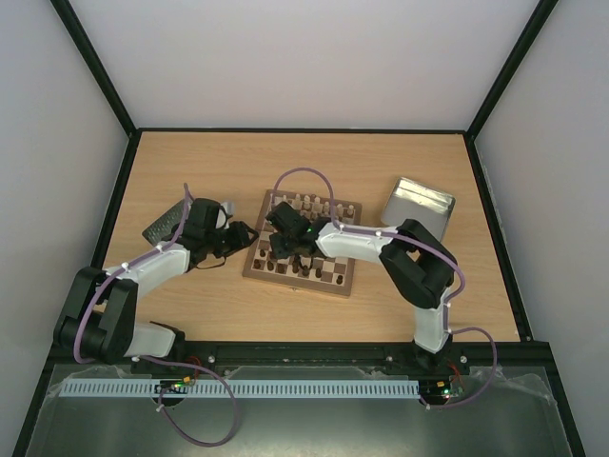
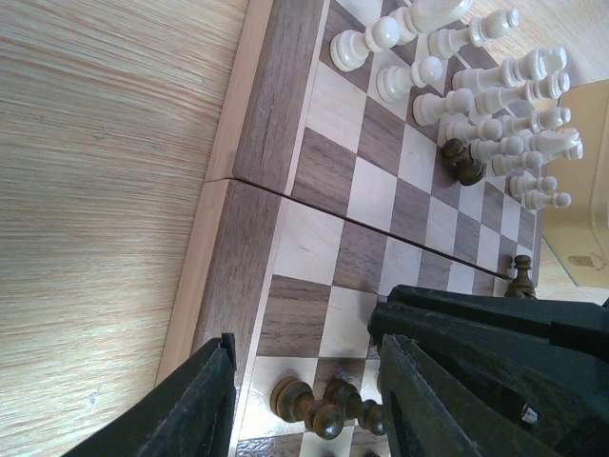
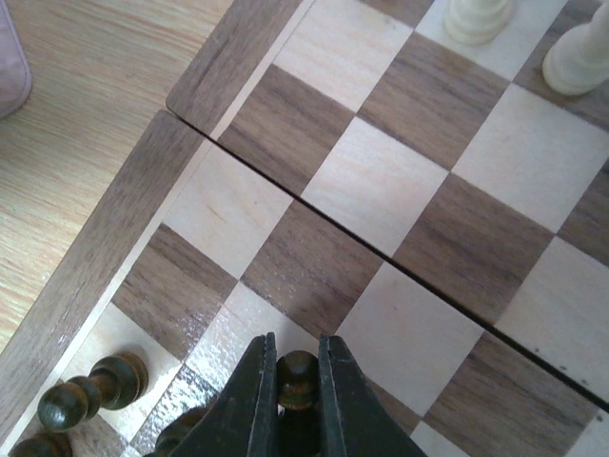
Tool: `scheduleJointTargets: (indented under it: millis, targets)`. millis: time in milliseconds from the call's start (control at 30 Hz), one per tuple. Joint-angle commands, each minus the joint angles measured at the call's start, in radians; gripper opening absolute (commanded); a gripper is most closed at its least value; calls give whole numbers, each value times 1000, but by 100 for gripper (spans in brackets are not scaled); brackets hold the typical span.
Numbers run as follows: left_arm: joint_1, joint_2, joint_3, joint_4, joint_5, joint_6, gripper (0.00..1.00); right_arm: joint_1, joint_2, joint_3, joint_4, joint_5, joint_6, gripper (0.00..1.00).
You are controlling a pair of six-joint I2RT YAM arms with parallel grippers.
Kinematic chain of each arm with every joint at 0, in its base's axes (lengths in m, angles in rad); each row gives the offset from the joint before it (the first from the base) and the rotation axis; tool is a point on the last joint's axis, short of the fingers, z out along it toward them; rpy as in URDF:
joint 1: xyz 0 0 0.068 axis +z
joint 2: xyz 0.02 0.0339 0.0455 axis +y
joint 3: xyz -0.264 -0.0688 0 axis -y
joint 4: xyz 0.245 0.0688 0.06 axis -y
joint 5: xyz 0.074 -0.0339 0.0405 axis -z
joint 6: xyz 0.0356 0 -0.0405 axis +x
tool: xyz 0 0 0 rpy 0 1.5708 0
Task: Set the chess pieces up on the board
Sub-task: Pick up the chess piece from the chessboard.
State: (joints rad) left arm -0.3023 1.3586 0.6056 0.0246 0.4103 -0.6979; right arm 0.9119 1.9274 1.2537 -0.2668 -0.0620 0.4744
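The board [image 1: 253,268] lies mid-table. Cream pieces [image 1: 312,204] stand in rows along its far side and dark pieces [image 1: 309,269] along its near side. My right gripper [image 3: 296,369] is shut on the head of a dark pawn [image 3: 297,373], low over the board's near-left squares [image 3: 114,238]. Another dark pawn [image 3: 91,389] stands at the left corner. My left gripper [image 2: 309,386] is open and empty at the board's left edge [image 2: 262,95], with two dark pawns [image 2: 306,405] between its fingers in that view. One dark piece [image 2: 463,162] stands among the cream pieces [image 2: 481,90].
A silver metal tin [image 1: 419,203] stands right of the board. A dark flat object [image 1: 166,221] lies at the left, behind the left arm. The right arm [image 2: 504,333] reaches across the board close to the left gripper.
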Motion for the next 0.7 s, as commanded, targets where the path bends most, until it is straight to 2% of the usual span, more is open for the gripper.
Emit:
scheduleJointTargets:
  millis: [0,367,667]
  targets:
    - [3,-21,16,-21,5,14,45,5,-3,-81,72,68,-24,3]
    - [3,-35,21,-25,8,11,45,4,-44,-144,216,119,-29,3]
    - [2,-82,13,10,35,-4,45,1,-156,-135,308,146,94,2]
